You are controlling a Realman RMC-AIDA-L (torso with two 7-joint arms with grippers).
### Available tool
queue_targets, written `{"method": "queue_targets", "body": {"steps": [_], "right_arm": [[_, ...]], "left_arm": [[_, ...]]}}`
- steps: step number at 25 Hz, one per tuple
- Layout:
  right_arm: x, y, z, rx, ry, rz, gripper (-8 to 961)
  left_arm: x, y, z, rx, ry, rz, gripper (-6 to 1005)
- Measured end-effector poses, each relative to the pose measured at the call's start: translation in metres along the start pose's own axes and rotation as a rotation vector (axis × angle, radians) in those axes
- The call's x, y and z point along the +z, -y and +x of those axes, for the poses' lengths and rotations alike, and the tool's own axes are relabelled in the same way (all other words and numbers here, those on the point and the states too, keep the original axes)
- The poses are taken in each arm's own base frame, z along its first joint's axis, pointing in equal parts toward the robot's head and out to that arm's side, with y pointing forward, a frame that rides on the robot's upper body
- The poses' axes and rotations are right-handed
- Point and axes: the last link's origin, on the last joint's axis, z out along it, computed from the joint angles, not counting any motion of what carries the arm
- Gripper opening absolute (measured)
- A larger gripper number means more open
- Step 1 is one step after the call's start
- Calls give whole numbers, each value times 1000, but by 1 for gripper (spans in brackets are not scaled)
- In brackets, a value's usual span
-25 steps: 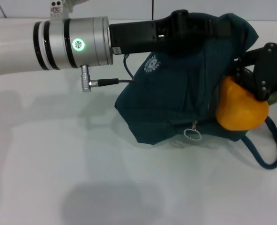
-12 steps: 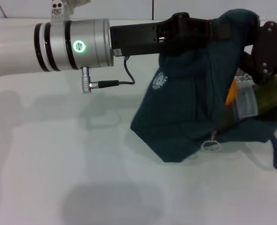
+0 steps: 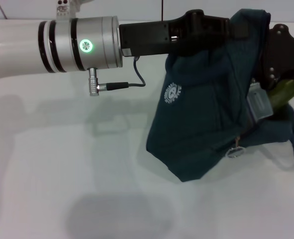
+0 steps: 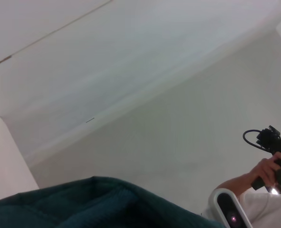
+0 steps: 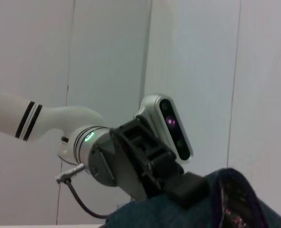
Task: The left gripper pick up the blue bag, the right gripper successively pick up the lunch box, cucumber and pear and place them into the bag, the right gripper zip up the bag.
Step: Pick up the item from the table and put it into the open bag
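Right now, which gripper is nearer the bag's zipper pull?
Right. The right gripper is at the bag's open side, above the zipper pull; the left gripper holds the bag's top, farther away.

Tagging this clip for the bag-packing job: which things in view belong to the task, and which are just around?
Part of the job:
- blue bag, held up by the left end effector
- zipper pull
- right end effector at the bag's opening
- green item, likely the cucumber

Just around:
- white table
- person's hand in the background
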Motion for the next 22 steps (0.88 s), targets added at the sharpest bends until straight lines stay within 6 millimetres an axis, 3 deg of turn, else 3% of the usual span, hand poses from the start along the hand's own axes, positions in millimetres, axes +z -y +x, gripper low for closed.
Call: {"method": "queue_targets", "body": {"steps": [12,18,22], "right_arm": [[-15,-2,9,76,-30,45,96],[-20,-4,13,107,-43,44,325],[-36,-15,12,139,3,35,420]], "left_arm": [[-1,0,2,9,-9,5,67],[-3,2,1,6,-13,8,67],[-5,3,-1,8,-18,12,67]]}}
